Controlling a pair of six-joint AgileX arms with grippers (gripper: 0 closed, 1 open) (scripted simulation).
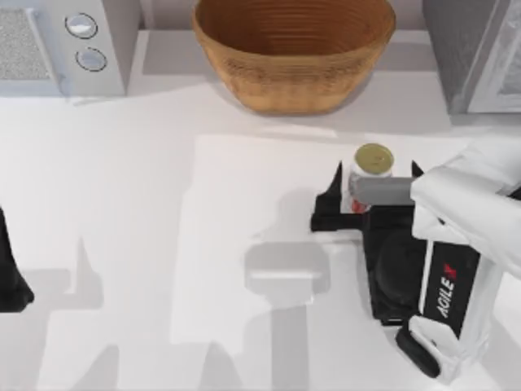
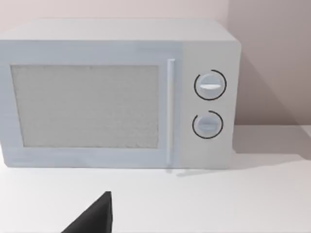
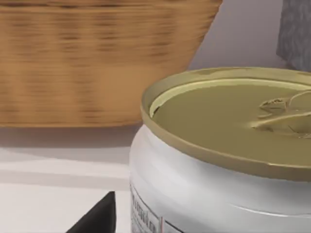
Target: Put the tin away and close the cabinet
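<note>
The right claw (image 1: 376, 195) straddles the one tin (image 1: 373, 165), its two fingers spread open on either side, not yet pinching; the tin stands upright on the tabletop (image 1: 122, 212). Close squarely on the label, below the gold rim, then lift straight. Beyond stands one wicker basket (image 1: 294, 50), farther left one microwave (image 1: 61, 45). The left claw (image 1: 12, 281) sits parked far left.
</note>
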